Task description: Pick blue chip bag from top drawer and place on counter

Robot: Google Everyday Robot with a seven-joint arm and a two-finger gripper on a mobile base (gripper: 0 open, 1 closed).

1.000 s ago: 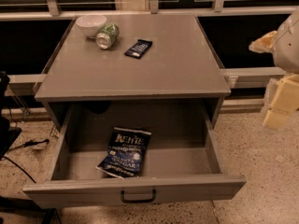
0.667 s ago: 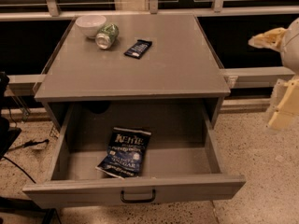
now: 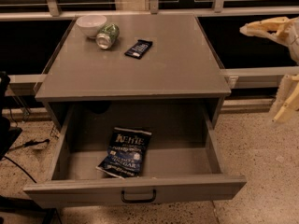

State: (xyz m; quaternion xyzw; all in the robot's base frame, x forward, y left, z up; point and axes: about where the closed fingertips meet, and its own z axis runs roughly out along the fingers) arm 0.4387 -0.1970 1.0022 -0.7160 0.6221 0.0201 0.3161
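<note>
- I see my gripper (image 3: 259, 74) off the counter's (image 3: 177, 69) right edge, fingers wide apart (nothing held).
- The bag (image 3: 125, 151) lies front-left in the drawer (image 3: 135, 190).

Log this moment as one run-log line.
stage: pre-grasp | end effector: right of counter | blue chip bag: flat in open top drawer | placed: no

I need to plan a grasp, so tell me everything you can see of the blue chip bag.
The blue chip bag is dark navy crinkly foil with white "Kettle" lettering. It lies flat, face up, slightly askew, on the floor of the open top drawer, left of centre, near the front panel. Nothing else touches it; the gripper hangs at the right edge, outside the drawer.
</note>
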